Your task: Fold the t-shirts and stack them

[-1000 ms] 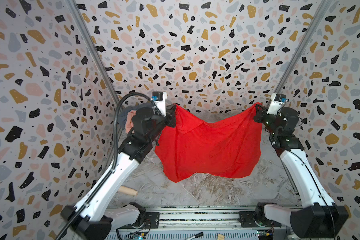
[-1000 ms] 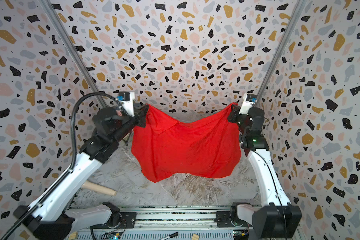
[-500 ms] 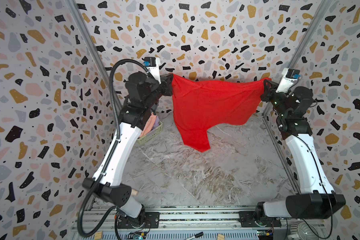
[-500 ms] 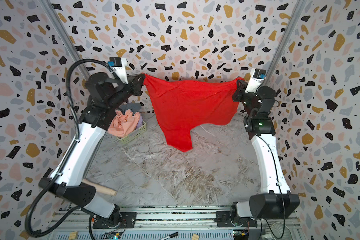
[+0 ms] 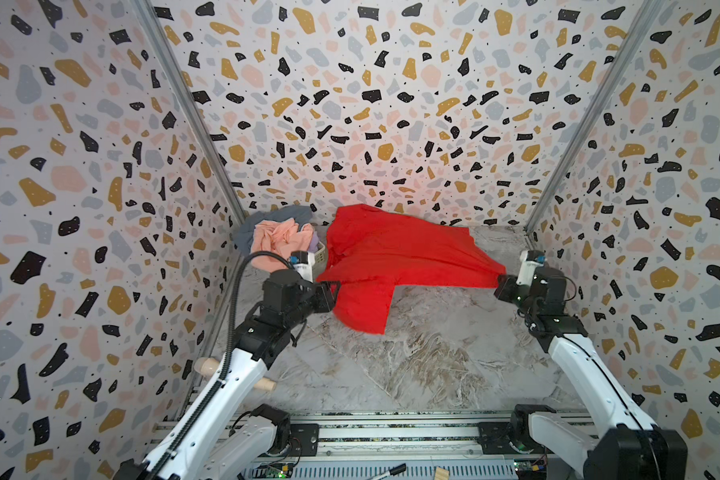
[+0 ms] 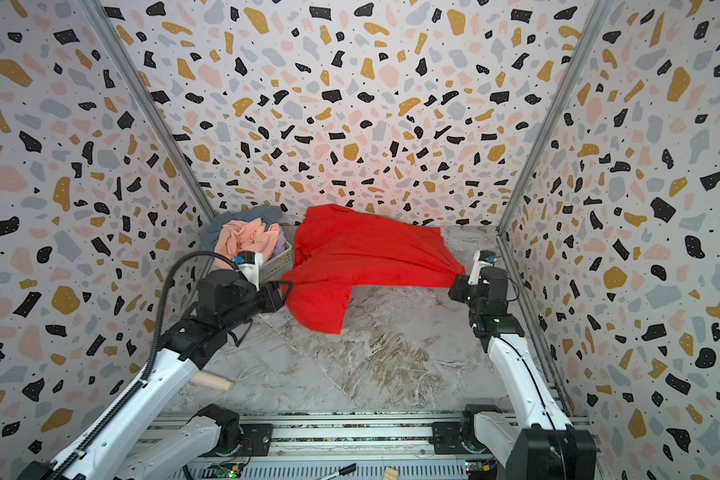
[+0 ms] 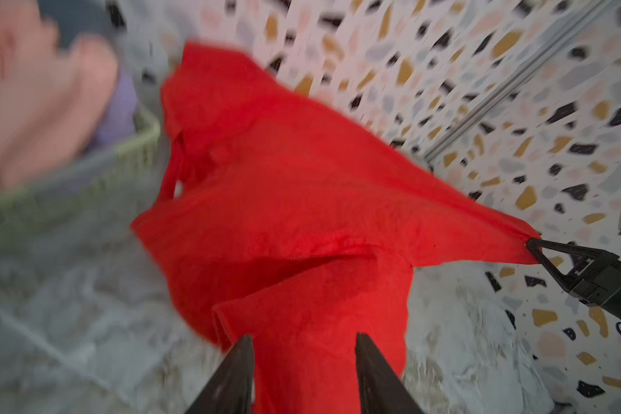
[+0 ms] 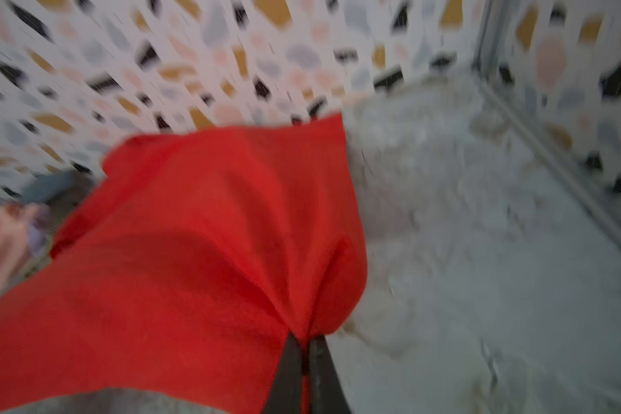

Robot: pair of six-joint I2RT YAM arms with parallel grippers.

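Red t-shirt (image 5: 391, 257) sprawled far centre, one corner pinched
Left gripper (image 7: 303, 340) jaws parted, cloth loose between; right gripper (image 8: 303, 337) clamped on its right corner; limp, light cloth, I'd take hems or shoulders; peach-pink t-shirt (image 5: 277, 239) heaped in far-left basket (image 6: 277, 262)

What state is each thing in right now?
Red shirt: unfolded, draped on the table, one corner lifted.
Right gripper: shut on that corner.
Left gripper: open, red cloth between its jaws.
Basket: upright, full.
Peach shirt: crumpled in the basket.
Grey-blue shirt: crumpled behind it.
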